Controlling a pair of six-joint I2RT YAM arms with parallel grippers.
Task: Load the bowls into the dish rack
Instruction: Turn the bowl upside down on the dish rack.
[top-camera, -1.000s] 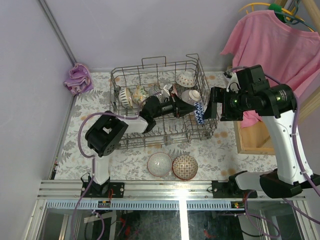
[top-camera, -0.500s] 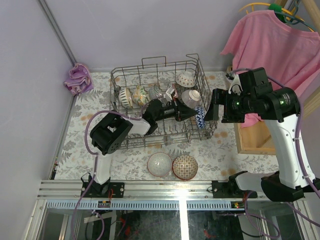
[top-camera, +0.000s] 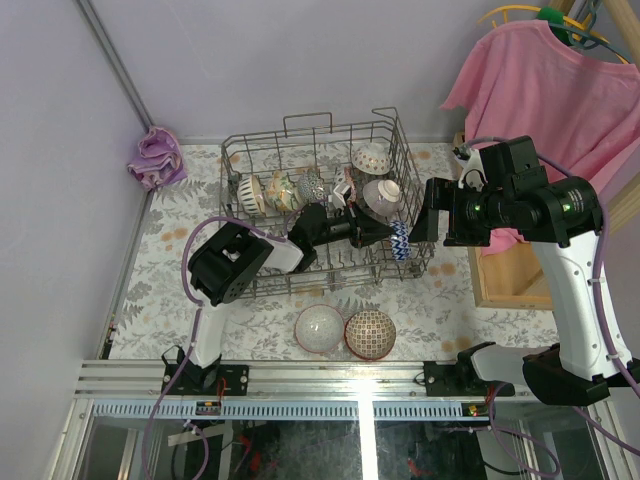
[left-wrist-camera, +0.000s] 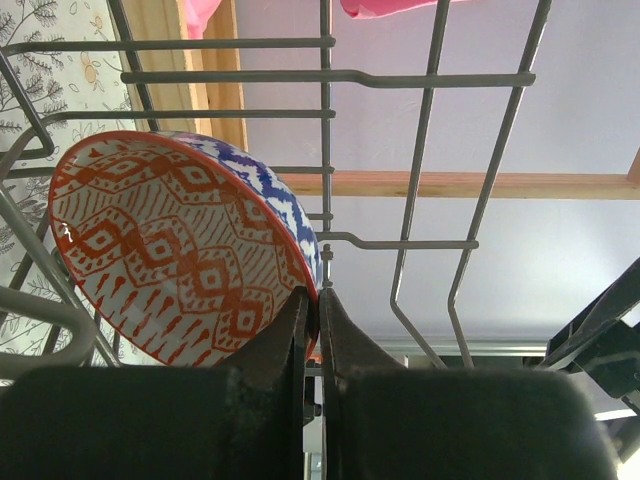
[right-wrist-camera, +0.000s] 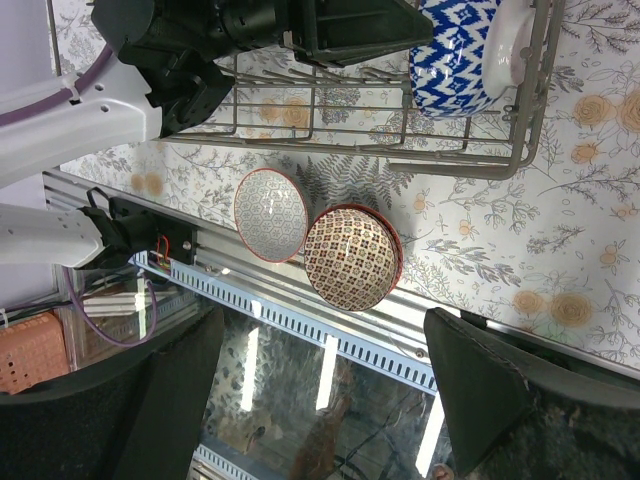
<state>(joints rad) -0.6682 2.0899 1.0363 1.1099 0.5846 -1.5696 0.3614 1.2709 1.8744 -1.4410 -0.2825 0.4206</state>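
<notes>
Red-blue bowl (left-wrist-camera: 180, 260) against left jaws

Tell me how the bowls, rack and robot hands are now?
Grey wire dish rack: partly filled.
Blue-and-red patterned ceramic bowl: on edge in rack, gripped.
Left gripper: shut on its rim.
Right gripper: open, empty.
Grey-patterned round bowl: on table, unloaded.
Brown-patterned round bowl: on table, unloaded.

The dish rack (top-camera: 310, 133) has tall wire walls that leave entry only from above, where the left arm (top-camera: 325, 228) lies across the middle and racked bowls (top-camera: 372, 157) crowd the back row. Outside its right wall the spread right fingers (right-wrist-camera: 490, 390) hang in the gap before the wooden box (top-camera: 505, 280). Two loose bowls (top-camera: 320, 328) sit touching on the bench (top-camera: 160, 290) in front, with bare bench to the rack's left.
</notes>
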